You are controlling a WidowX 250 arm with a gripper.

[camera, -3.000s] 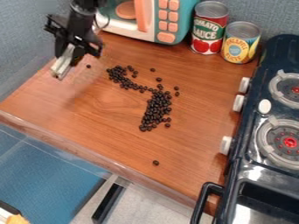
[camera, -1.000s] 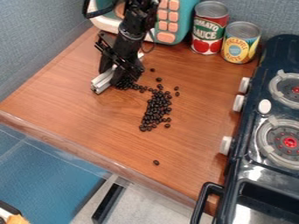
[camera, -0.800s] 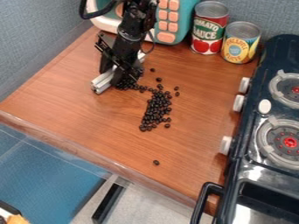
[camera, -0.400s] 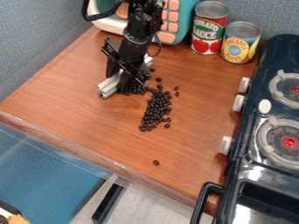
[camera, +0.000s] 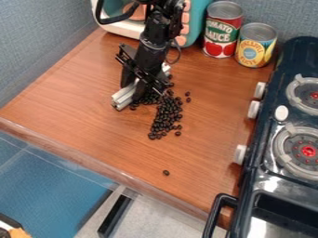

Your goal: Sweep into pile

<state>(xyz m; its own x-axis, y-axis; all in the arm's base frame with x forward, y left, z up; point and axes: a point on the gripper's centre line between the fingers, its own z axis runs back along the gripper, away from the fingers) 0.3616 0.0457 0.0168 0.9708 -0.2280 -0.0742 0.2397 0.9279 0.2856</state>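
Beans (camera: 166, 116) lie in a ragged cluster on the wooden counter (camera: 81, 107), with one stray bean (camera: 166, 173) well apart near the front edge. The gripper (camera: 135, 89) is closed on a pale bar (camera: 124, 96), set low along the cluster's upper-left side, presumably so its long edge can push many at once toward the thicker part. The stray probably needs its own stroke.
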